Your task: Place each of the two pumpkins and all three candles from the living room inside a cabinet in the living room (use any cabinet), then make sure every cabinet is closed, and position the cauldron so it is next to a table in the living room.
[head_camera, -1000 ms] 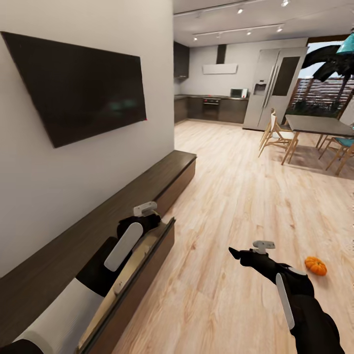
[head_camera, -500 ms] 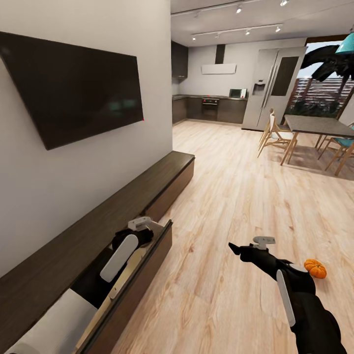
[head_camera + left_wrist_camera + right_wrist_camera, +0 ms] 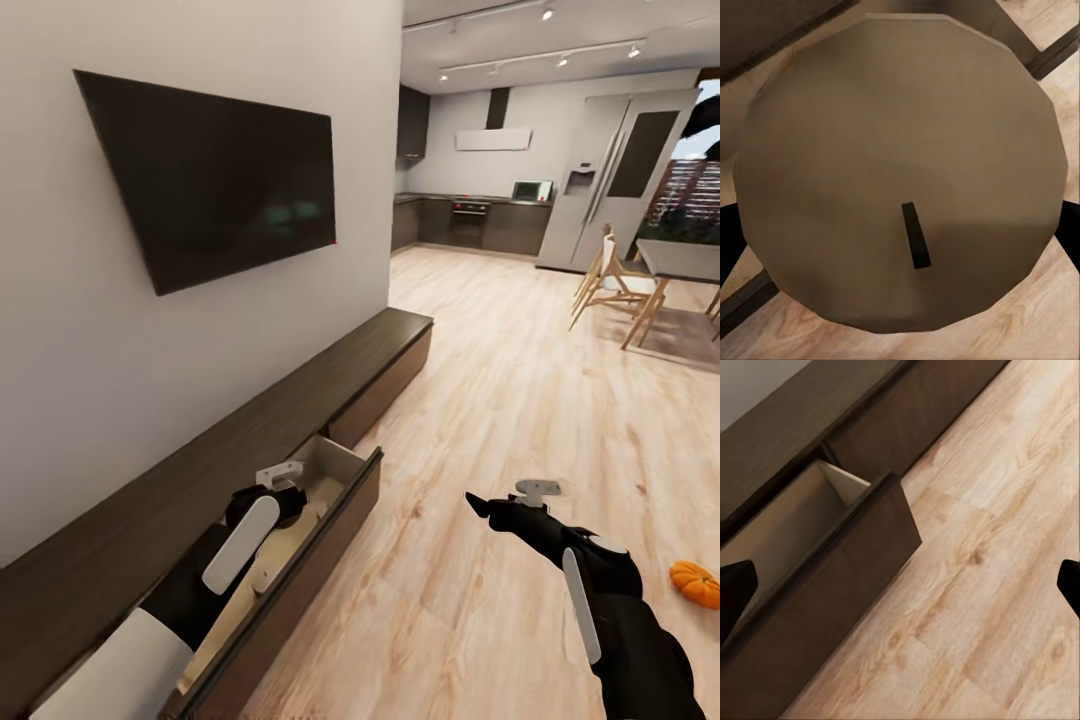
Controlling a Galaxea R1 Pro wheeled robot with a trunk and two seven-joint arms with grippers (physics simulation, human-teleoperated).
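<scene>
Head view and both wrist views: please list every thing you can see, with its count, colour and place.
cabinet: one, dark brown, along the wall, one drawer open
candles: three, beige-grey, one between the left gripper's fingers, two inside the open drawer
pumpkin: one, orange, on the floor at right
TV: one, black, on the wall
fridge: one, silver, far kitchen
left gripper: over the drawer
right gripper: open, empty, above the floor

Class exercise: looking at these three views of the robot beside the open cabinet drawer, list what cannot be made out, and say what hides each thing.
- Left gripper fingers: head view, hidden by the wrist over the drawer.
- Candle sides: left wrist view, too close; grip unclear.
- Drawer's near end: head view, covered by the left arm.
- Pumpkin: head view, cut by the edge.
- Right gripper fingers: right wrist view, all but the tips cut by the edges.
</scene>
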